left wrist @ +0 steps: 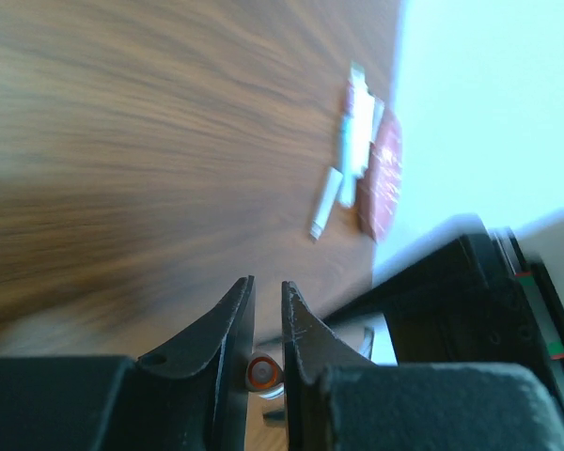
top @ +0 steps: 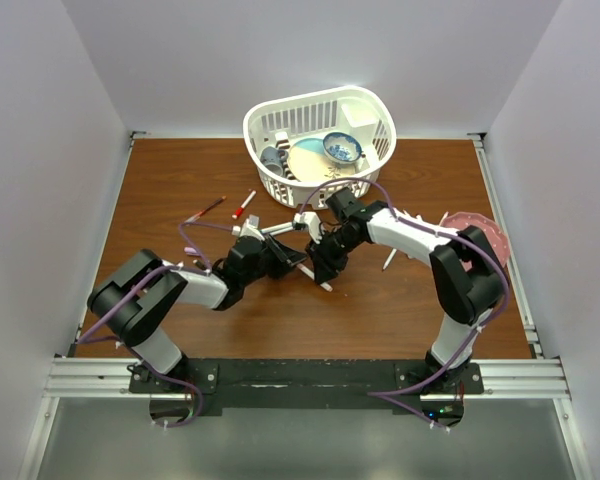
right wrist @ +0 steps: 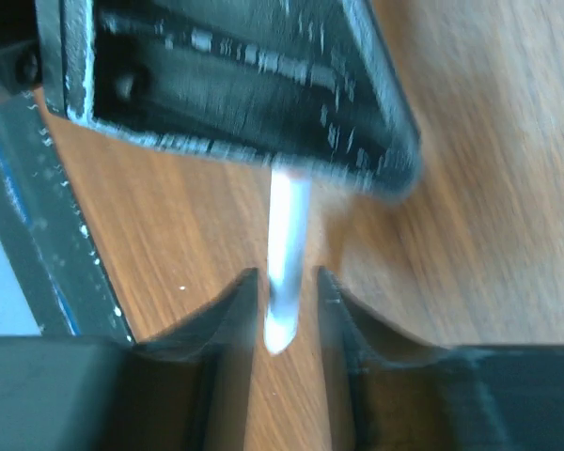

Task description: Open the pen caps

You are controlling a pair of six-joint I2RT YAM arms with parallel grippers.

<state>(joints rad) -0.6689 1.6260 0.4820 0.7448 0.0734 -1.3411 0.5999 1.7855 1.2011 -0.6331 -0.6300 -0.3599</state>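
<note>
My left gripper [top: 280,256] is shut on a white marker; in the left wrist view its jaws [left wrist: 267,287] pinch a round end with an orange ring [left wrist: 261,373]. The marker's white barrel [right wrist: 287,244] runs from the left gripper's black body down between my right gripper's [right wrist: 284,282] fingers, with a small gap on each side. In the top view the right gripper [top: 325,262] faces the left one, and the barrel's end [top: 326,286] pokes out below. No cap shows on this marker. A red-capped marker [top: 244,204] and a dark red pen [top: 208,208] lie to the far left.
A white basket [top: 365,108] with dishes stands at the back centre. A pink plate [top: 477,232] lies at the right with loose markers [top: 388,260] near it; plate [left wrist: 383,178] and markers [left wrist: 355,141] also show in the left wrist view.
</note>
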